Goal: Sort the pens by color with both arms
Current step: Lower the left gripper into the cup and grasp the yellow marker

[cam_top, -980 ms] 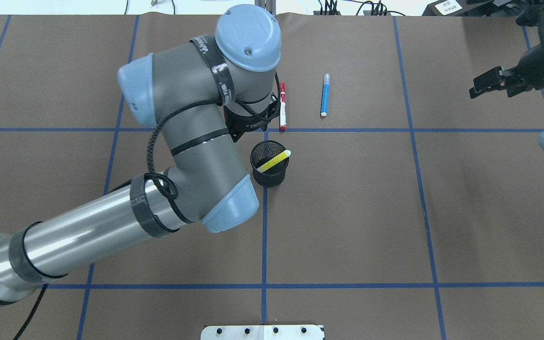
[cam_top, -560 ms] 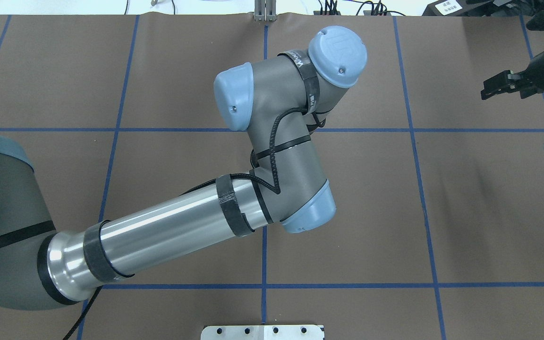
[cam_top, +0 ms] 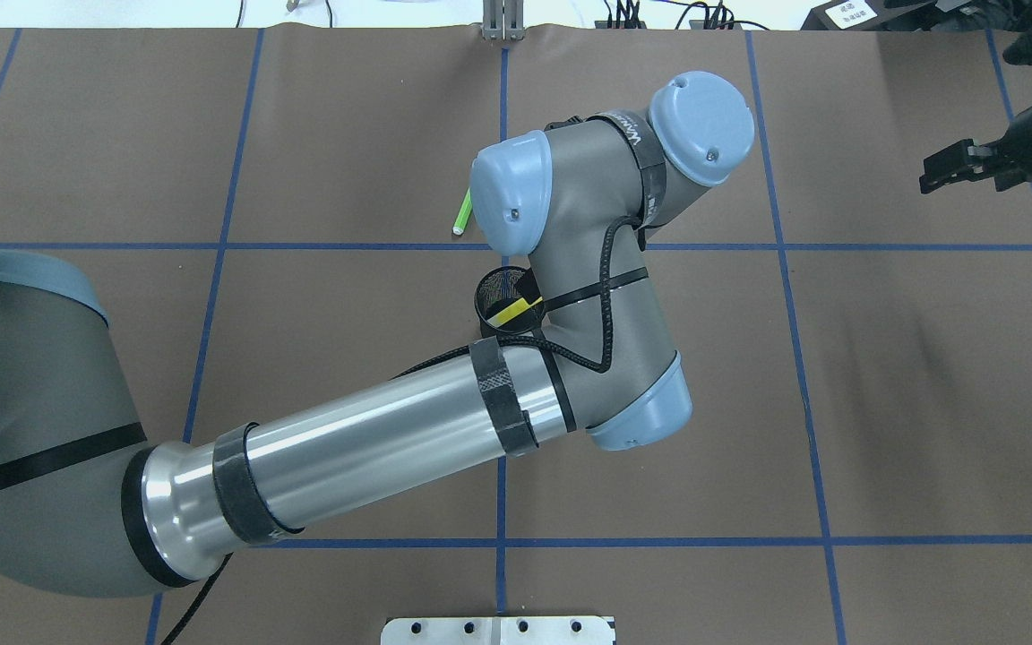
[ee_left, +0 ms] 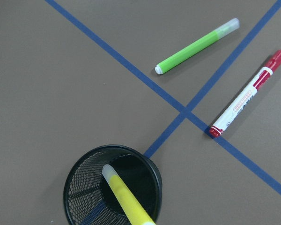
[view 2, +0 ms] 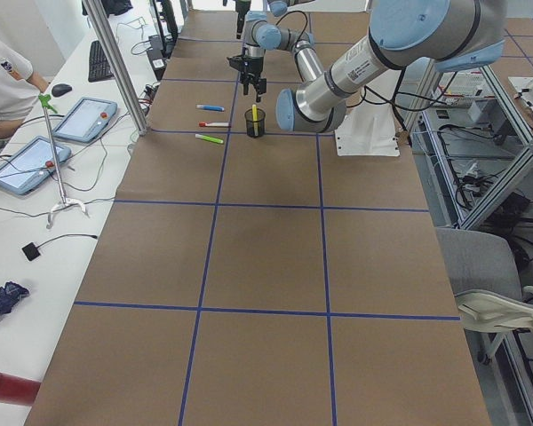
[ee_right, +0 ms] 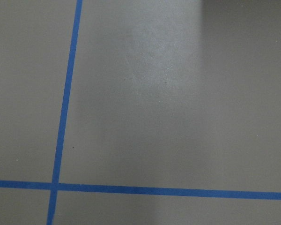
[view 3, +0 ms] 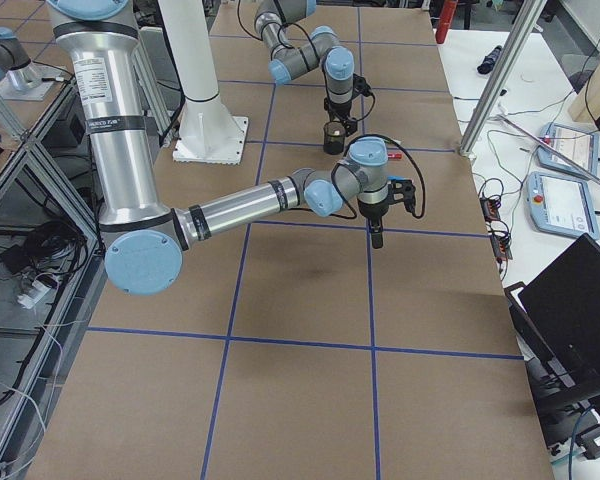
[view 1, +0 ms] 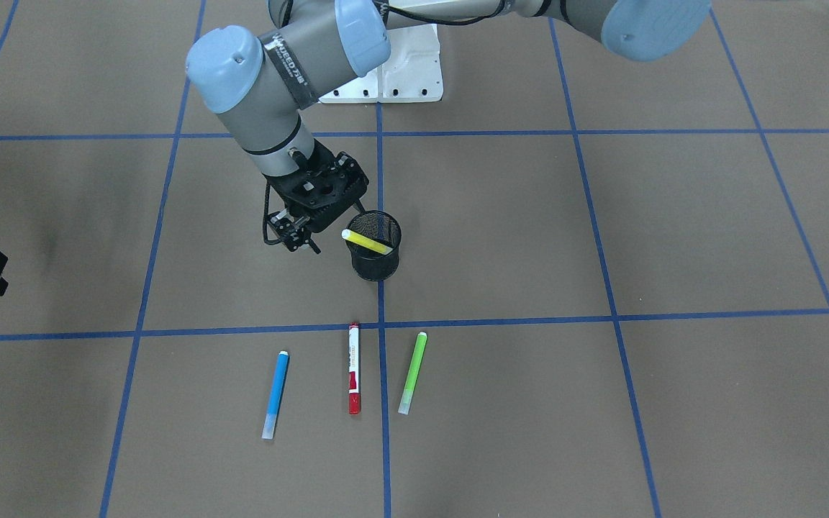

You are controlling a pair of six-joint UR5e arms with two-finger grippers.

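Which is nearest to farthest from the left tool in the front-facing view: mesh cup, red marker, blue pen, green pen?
1. Mesh cup, beside the left tool.
2. Red marker and blue pen, past the tape line: too close to call.
3. Green pen, rightmost in that view.

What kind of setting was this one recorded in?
Most likely a robotics lab workcell: a left arm and right arm over a table gridded with blue tape, aluminium framing, and a side desk with tablets where a person sits.

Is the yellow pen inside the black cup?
Inside: the yellow pen leans in the black mesh cup, white end poking above the rim.
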